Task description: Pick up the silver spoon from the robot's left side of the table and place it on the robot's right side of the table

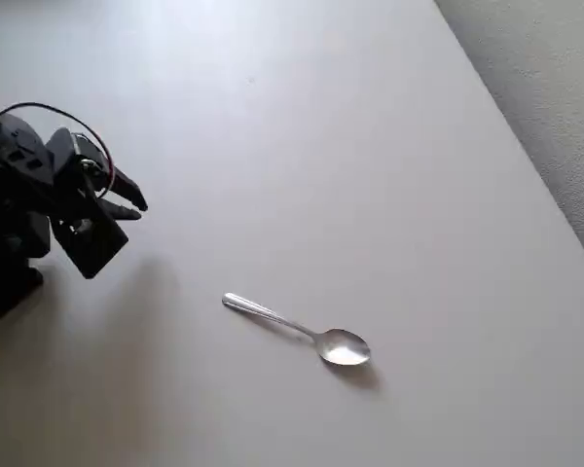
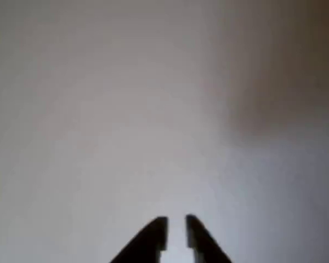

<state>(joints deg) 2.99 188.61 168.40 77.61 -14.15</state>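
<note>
So the silver spoon (image 1: 297, 331) was just lying flat on the table (image 1: 370, 175), in the near-middle part of the overhead view, handle pointing up-left and the bowl down-right, bowl facing up and catching the light. Nothing was touching it and it threw a small shadow on the near side.

The arm was tucked over at the left edge of that same view, with the gripper (image 1: 136, 206) pointing right, out over bare table. It was well apart from the spoon, up and to the left of the handle tip. The jaws were nearly together with just a slim gap between the tips, and holding nothing (the wrist view showed it best: two dark points at the bottom with a sliver of table between them (image 2: 176, 226), and only blurry pale surface beyond).

That looked like a folded rest pose, so the pick hadn't started yet. The spoon's handle end sat closer to the arm, which seemed the obvious place to grab, since the handle is slim and the bowl would probably slip. The jaws would need to spread first, then come down across the handle instead of along it. A low flat thing on a smooth table could easily skid if one tip landed first.
</note>
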